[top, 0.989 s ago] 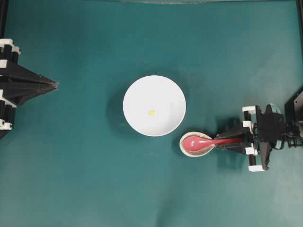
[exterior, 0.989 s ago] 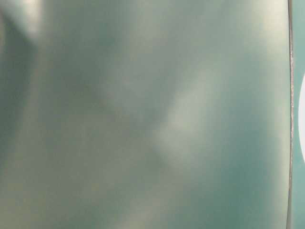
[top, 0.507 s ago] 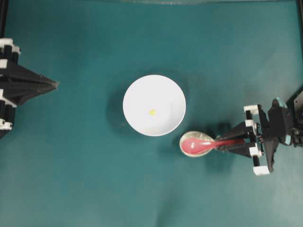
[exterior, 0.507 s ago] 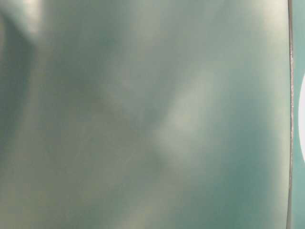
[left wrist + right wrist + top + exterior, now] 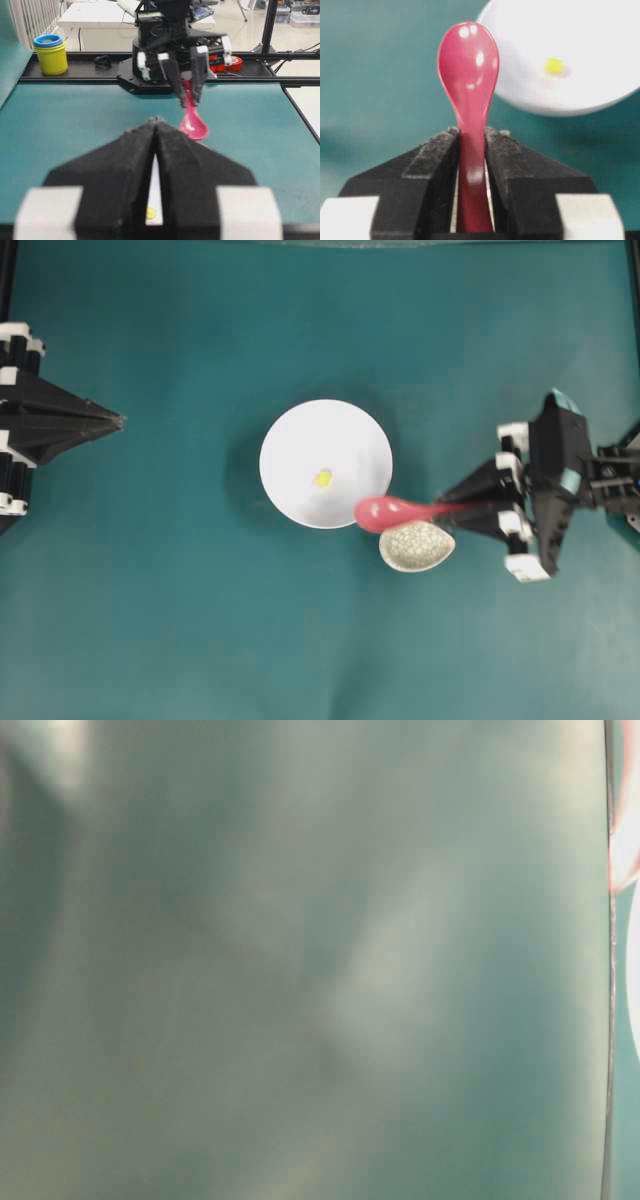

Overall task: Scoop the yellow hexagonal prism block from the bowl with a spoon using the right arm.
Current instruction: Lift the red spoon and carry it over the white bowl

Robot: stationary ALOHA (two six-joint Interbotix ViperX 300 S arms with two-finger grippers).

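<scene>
The white bowl (image 5: pixel 325 464) sits mid-table with the tiny yellow hexagonal prism block (image 5: pixel 322 478) inside it. My right gripper (image 5: pixel 462 507) is shut on the handle of the pink-red spoon (image 5: pixel 385 512), whose scoop hangs at the bowl's lower right rim, above the table. In the right wrist view the spoon (image 5: pixel 468 75) points forward from the right gripper (image 5: pixel 471 134), left of the bowl (image 5: pixel 570 55) and block (image 5: pixel 553 65). My left gripper (image 5: pixel 118 421) rests shut at the far left; in its own view the left gripper (image 5: pixel 157 120) faces the spoon (image 5: pixel 192 122).
A small speckled beige dish (image 5: pixel 417 546) lies just below the spoon, right of the bowl's lower edge. Yellow and blue stacked cups (image 5: pixel 50 52) stand beyond the table's far edge in the left wrist view. The table-level view is a blur.
The right gripper has lifted the spoon out of the speckled dish and carried it up and left to the bowl's rim. The left arm has not moved.
</scene>
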